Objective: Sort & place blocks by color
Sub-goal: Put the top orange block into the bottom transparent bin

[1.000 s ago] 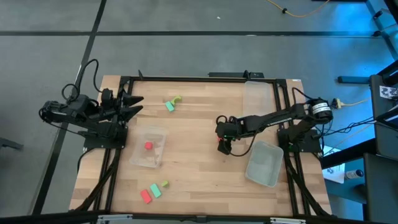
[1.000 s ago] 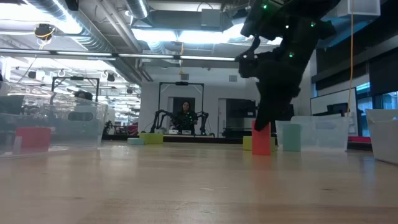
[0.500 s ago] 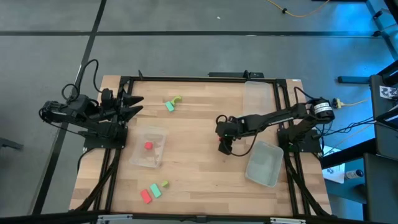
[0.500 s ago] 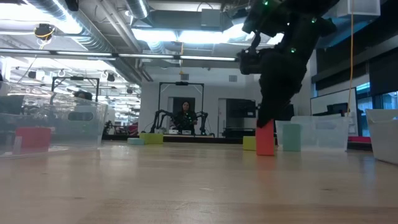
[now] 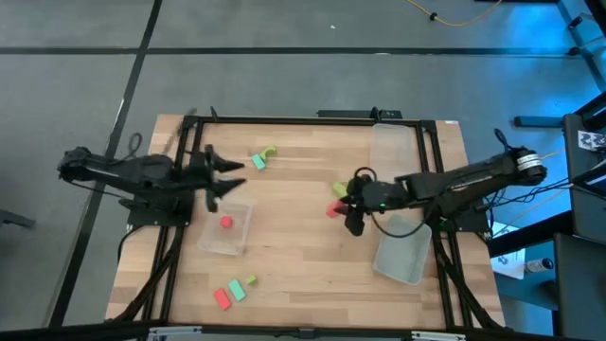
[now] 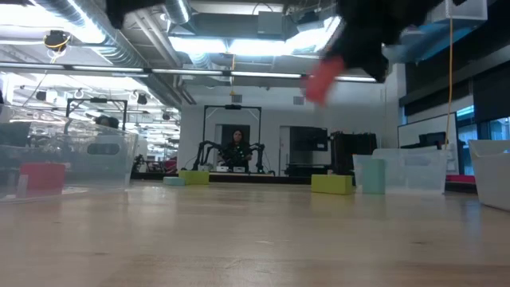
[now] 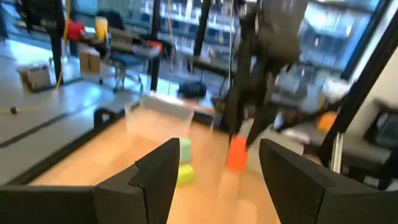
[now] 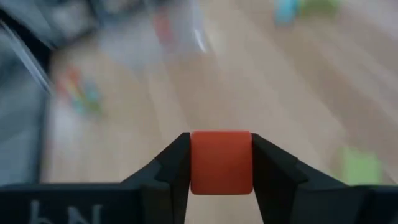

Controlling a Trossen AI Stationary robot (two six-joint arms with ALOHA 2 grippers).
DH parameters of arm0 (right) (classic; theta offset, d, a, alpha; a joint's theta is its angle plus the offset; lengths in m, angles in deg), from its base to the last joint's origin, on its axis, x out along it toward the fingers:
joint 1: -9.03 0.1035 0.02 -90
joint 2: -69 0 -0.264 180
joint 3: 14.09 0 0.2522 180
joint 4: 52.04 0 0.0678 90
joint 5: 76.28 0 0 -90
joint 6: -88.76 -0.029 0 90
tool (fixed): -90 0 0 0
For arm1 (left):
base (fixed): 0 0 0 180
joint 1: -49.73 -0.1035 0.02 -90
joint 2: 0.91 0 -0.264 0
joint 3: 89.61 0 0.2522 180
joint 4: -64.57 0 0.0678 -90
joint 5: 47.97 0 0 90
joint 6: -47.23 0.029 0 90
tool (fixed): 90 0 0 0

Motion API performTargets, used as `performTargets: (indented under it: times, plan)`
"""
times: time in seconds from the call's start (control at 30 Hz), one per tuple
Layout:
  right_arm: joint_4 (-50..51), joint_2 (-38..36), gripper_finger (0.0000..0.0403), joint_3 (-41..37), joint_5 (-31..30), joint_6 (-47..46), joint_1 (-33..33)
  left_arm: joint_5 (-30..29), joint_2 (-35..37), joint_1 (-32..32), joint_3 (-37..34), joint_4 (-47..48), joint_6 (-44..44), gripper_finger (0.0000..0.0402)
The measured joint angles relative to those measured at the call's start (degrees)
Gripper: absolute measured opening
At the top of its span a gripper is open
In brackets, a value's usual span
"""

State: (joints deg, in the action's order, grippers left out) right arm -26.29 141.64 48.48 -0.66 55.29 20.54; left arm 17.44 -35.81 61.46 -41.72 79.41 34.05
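clear tray [image 5: 237,242], one red block [image 5: 226,223] inside

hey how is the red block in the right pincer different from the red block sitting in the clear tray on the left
The held red block is clamped between the right pincer's fingers and lifted off the table; the tray's red block lies loose inside the clear tray, with nothing gripping it. The held block is near the table's middle-right; the tray's block is on the left side, close to the left pincer, which is open. Both are small, solid red blocks.
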Motion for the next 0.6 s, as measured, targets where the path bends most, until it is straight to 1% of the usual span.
performTargets:
  times: [0.07, 0.13, 0.2, 0.27, 0.43, 0.6]
  plan:
    - [-7.35, -0.32, 0.0133, -0.47, -2.59, -0.11, 0.94, 1.48, -4.93, -0.43, 0.00, -2.71, 0.26, 0.0214]
    - [-12.54, 0.07, 0.0133, -0.48, -4.19, 2.38, 1.44, 4.53, -9.83, -1.13, -0.01, -7.28, 0.02, 0.0214]
    - [-15.68, 0.79, 0.0133, 0.01, -5.80, 4.48, 1.53, 8.03, -13.99, -1.87, 0.73, -11.80, -1.60, 0.0215]
    - [-18.26, 1.55, 0.0133, 1.13, -6.17, 7.39, 1.50, 11.25, -17.40, -2.54, 2.52, -12.65, -4.14, 0.0219]
    - [-18.45, 2.32, 0.0133, 4.01, -5.83, 11.90, 1.47, 16.88, -24.55, -4.15, 7.23, -12.50, -6.94, 0.0241]
    - [-18.74, 2.61, 0.0133, 4.91, -3.61, 13.05, 1.51, 17.95, -30.98, -5.93, 11.71, -12.04, -5.43, 0.0275]
